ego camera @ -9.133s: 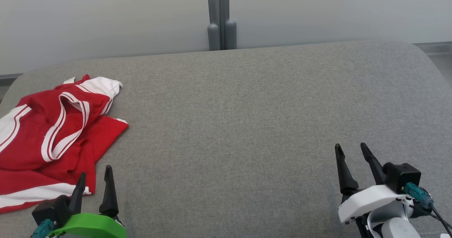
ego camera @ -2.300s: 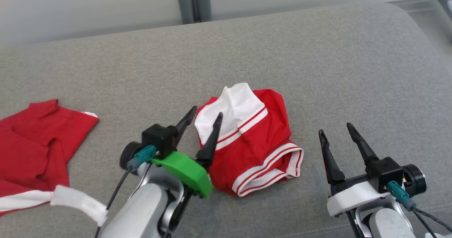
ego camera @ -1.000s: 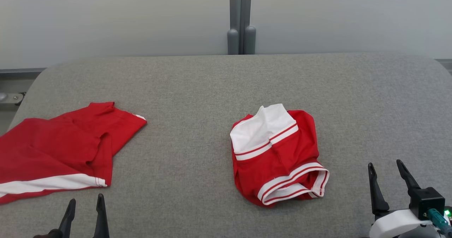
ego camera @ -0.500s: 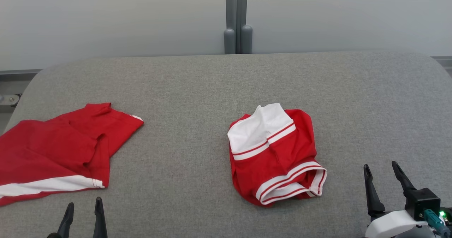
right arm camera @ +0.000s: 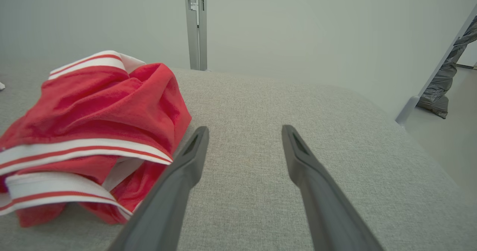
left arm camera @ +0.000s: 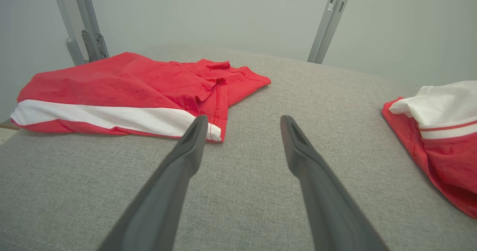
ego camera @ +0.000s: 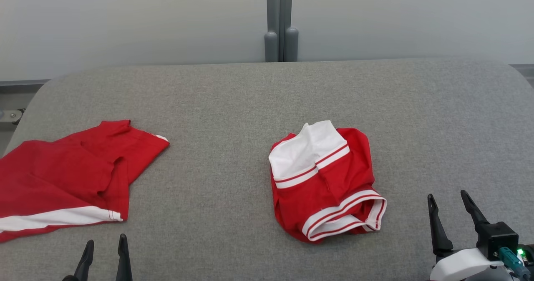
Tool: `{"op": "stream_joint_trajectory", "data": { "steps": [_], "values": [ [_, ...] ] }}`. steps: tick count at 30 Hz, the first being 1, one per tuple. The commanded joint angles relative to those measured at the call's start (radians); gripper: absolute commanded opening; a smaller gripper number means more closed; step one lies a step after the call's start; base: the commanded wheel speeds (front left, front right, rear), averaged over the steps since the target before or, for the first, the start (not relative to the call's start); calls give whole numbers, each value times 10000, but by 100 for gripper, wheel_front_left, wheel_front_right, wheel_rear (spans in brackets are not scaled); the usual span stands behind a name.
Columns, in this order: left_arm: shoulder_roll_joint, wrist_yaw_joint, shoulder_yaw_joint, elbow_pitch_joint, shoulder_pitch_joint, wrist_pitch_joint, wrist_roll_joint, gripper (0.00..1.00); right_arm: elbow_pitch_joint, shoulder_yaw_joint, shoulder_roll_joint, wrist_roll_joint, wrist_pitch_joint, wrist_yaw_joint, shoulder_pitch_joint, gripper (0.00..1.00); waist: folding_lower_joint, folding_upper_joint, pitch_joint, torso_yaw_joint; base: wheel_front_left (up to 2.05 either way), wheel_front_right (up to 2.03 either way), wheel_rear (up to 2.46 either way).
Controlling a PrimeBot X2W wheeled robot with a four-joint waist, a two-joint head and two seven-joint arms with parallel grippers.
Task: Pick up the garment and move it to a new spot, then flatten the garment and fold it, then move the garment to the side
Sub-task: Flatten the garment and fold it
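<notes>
Wide grey woven fabric surface [ego camera: 217, 101] with rounded far corners, set before a pale wall [ego camera: 125, 18] with a grey metal post [ego camera: 280, 22] at centre back. Near the middle of the surface, slightly right of centre: red-and-white bunched cloth garment [ego camera: 325, 185], crumpled into a compact heap, white panel edged with red stripes folded over its far left part, white striped hem curling open at its near right edge. Well apart, at the far left: flat red cloth garment with a white band [ego camera: 71, 168], spread loosely, running off the left edge of the head view. At the lower left, left hand [ego camera: 106, 239], two dark fingers spread wide, holding nothing, poised on the near side of the flat garment's white band, apart from the cloth. At the lower right, right hand [ego camera: 447, 194], fingers likewise spread wide and empty, to the right of the bunched garment, apart from it, pointing toward the wall
</notes>
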Motion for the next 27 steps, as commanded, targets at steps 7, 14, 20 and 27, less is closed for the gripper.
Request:
{"op": "stream_joint_trajectory", "data": {
  "steps": [7,14,20,27],
  "values": [
    [-72,-119,88,55,-245,-30,148,100,-23,-4,-30,67,-5,-17,-101,100,0,0,114,-47,0,0,0],
    [-125,-170,1,-38,-455,-28,163,100,-29,77,35,24,-5,-17,-204,100,0,0,309,-156,0,0,0],
    [-46,-216,-76,-136,-732,-19,73,100,-34,114,21,34,-4,-17,-322,100,0,0,412,-349,0,0,0],
    [-10,-250,-305,-291,-986,-18,-38,100,-58,102,-32,44,-4,-17,-377,100,0,0,421,-552,0,0,0]
  ]
}}
